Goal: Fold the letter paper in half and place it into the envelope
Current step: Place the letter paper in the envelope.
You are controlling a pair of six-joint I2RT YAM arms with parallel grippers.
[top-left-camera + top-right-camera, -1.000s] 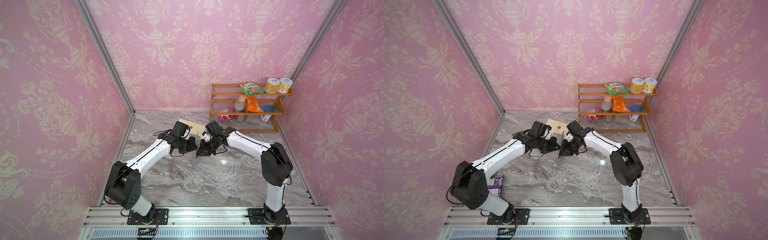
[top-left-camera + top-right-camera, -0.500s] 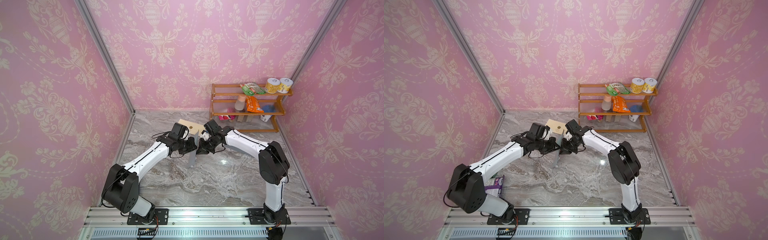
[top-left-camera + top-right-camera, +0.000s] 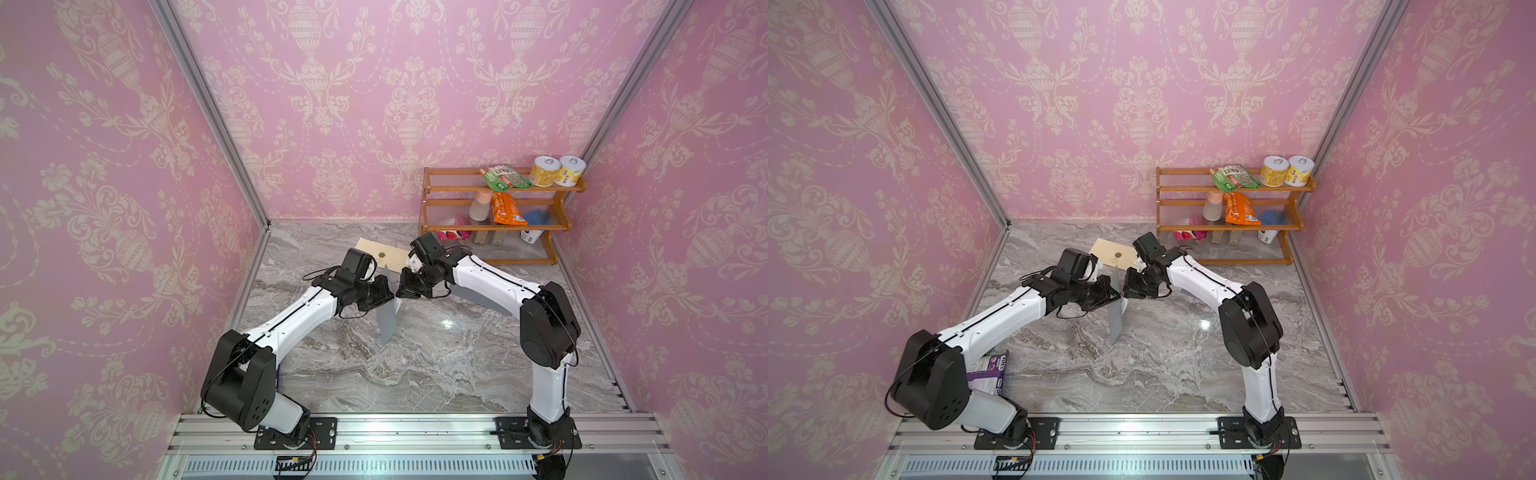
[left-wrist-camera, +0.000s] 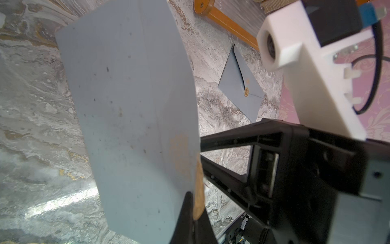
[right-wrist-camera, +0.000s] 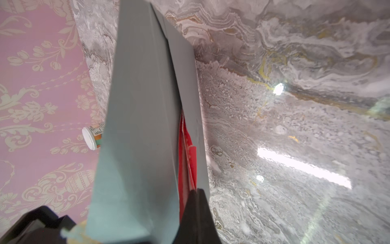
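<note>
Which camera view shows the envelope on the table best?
The left wrist view: the envelope lies there almost whole, with its round seal plain. In both top views the envelope is small and partly hidden. The right wrist view does not show it; the held envelope fills much of that picture.

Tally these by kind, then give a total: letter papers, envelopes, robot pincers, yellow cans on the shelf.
letter paper: 1
envelopes: 2
pincers: 2 (left pincer, right pincer)
yellow cans: 2
Total: 7
</note>
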